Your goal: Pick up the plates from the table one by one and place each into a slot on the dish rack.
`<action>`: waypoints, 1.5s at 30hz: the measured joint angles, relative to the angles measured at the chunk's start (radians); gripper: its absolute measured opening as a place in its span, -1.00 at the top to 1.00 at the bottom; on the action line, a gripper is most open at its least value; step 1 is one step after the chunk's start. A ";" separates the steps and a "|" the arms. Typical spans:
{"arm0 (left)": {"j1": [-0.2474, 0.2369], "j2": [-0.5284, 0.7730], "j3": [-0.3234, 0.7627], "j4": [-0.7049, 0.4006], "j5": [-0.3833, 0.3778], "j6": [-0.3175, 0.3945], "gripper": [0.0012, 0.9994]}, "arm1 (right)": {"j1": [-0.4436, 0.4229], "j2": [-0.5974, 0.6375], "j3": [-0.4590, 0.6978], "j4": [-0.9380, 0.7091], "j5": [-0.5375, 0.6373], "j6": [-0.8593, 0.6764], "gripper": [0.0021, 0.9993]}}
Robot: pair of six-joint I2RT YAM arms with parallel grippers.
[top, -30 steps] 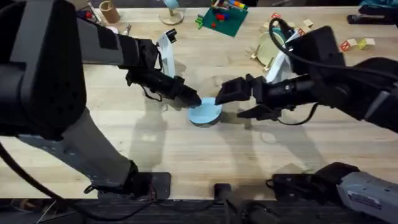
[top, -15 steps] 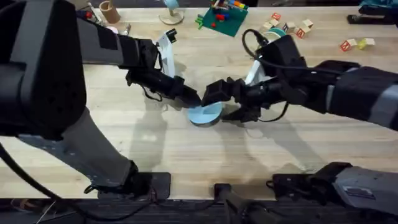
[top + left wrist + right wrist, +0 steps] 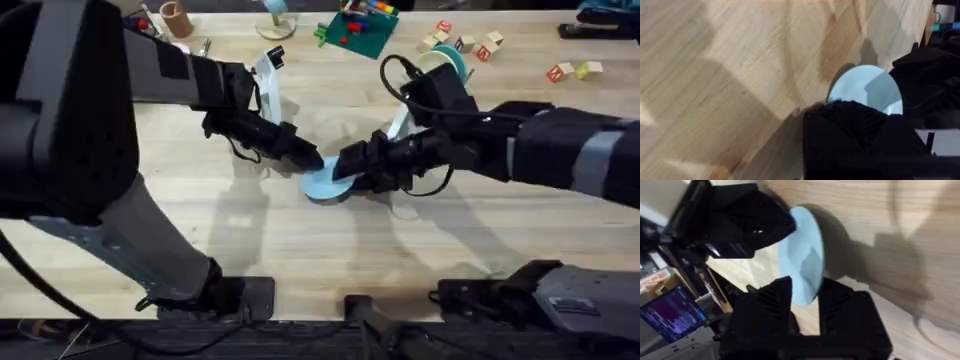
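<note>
The light blue plate [image 3: 324, 184] is at the middle of the table [image 3: 300, 250], tilted up on its edge. My left gripper [image 3: 308, 160] is shut on its left rim. My right gripper [image 3: 346, 172] is open at the plate's right side. In the right wrist view its fingers straddle the blue plate [image 3: 805, 260], with the left gripper [image 3: 760, 225] behind. The left wrist view shows the plate [image 3: 865, 87] just past my own fingers. A pale yellow plate [image 3: 438, 60] stands upright at the back right. The dish rack under it is hidden by my right arm.
A green toy-block board [image 3: 360, 30] lies at the back centre. Wooden letter blocks [image 3: 470, 45] are scattered at the back right. A small cup [image 3: 178, 18] and a white upright object [image 3: 268, 75] stand at the back left. Bare tabletop stretches in front of the plate.
My right gripper has moved left from beside the plate until its fingers are around the plate's right rim. The left gripper and the plate have hardly moved.
</note>
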 joint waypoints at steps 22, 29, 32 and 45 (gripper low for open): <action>-0.002 0.000 0.024 -0.034 -0.027 -0.045 0.92 | 0.000 -0.003 -0.010 0.001 0.027 0.006 0.93; -0.010 -0.012 0.051 -0.049 -0.075 -0.052 0.92 | 0.000 -0.088 -0.010 0.014 0.165 -0.018 0.93; -0.018 -0.044 0.058 -0.073 -0.166 -0.056 0.92 | -0.008 -0.145 -0.010 0.014 0.201 -0.046 0.93; -0.016 -0.437 0.229 -0.255 -0.416 -0.097 0.92 | -0.157 -0.362 0.068 -0.111 0.231 -0.213 0.94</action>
